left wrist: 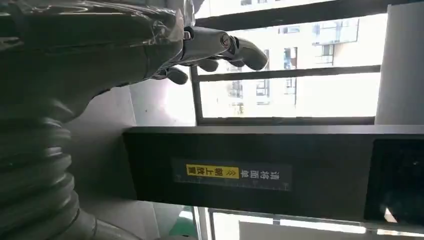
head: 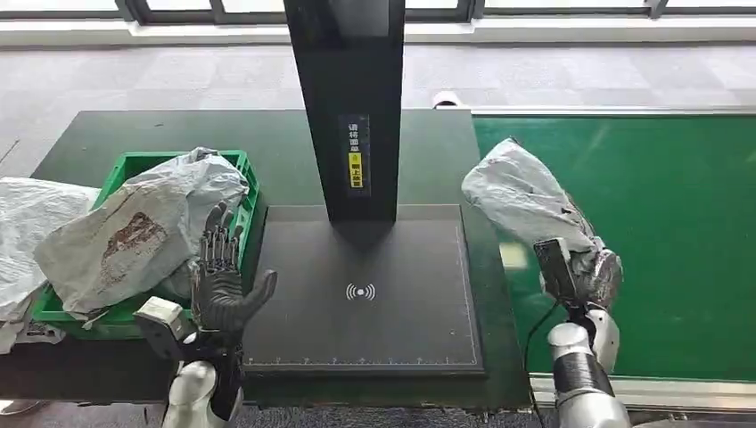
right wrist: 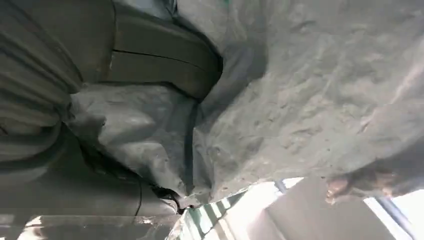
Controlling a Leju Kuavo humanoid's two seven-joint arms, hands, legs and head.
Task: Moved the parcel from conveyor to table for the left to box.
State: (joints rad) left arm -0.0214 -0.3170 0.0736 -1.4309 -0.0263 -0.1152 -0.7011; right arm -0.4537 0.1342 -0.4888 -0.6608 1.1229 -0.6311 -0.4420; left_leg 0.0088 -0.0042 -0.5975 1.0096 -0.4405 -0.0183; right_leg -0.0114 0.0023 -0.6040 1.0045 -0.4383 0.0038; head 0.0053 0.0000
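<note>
A crumpled grey plastic parcel (head: 521, 196) hangs over the left edge of the green conveyor (head: 669, 232), tilted up to the left. My right hand (head: 584, 272) grips its lower end; the right wrist view shows the grey thumb (right wrist: 160, 60) pressed into the parcel's wrinkled film (right wrist: 310, 100). The left hand (head: 223, 285) is raised with its fingers apart and upright, holding nothing, at the left edge of the dark scanner pad (head: 365, 290). In the left wrist view its fingers (left wrist: 220, 45) point toward the windows.
A green crate (head: 245, 174) on the dark table (head: 267, 129) holds a large grey parcel (head: 143, 227); another grey bag (head: 27, 223) lies at the far left. A black post (head: 352, 107) with a yellow label (left wrist: 212, 171) rises behind the pad.
</note>
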